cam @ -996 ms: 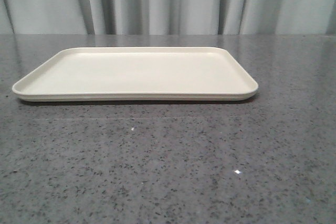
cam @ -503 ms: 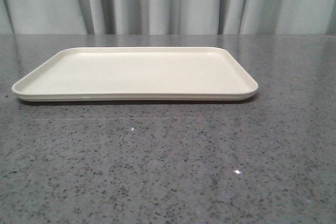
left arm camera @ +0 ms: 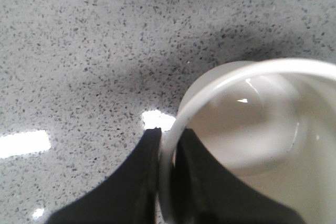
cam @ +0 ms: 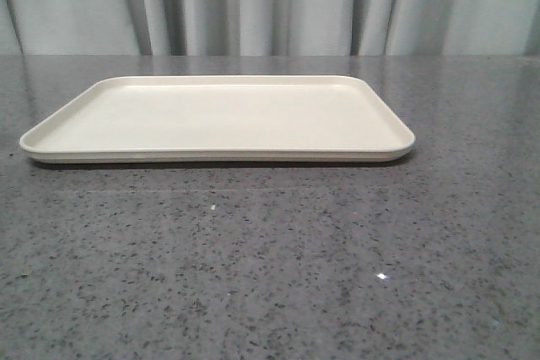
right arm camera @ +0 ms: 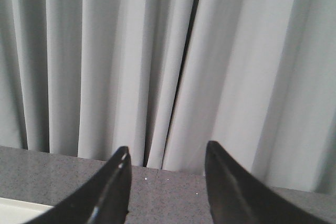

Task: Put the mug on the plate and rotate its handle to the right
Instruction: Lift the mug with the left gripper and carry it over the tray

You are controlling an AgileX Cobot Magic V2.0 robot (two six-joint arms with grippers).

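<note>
The left gripper (left arm camera: 167, 142) pinches the wall of the mug (left arm camera: 257, 129), one finger inside the rim and one outside, jaws closed down to the thickness of the wall. The mug hangs to one side of the fingers over the speckled table (left arm camera: 79, 51), apparently lifted clear, though the wrist view cannot confirm a gap. The handle is out of sight. The right gripper (right arm camera: 165, 161) points at the curtain (right arm camera: 157, 51), spread wide and holding nothing, a corner of the plate (right arm camera: 16, 208) just below its fingers. From the front, the plate (cam: 219, 115) lies bare, neither arm in shot. A thin rim pinch can swivel, so the carry calls for a level, slow move and a set-down well inside the plate's rim before any turning of the handle.
</note>
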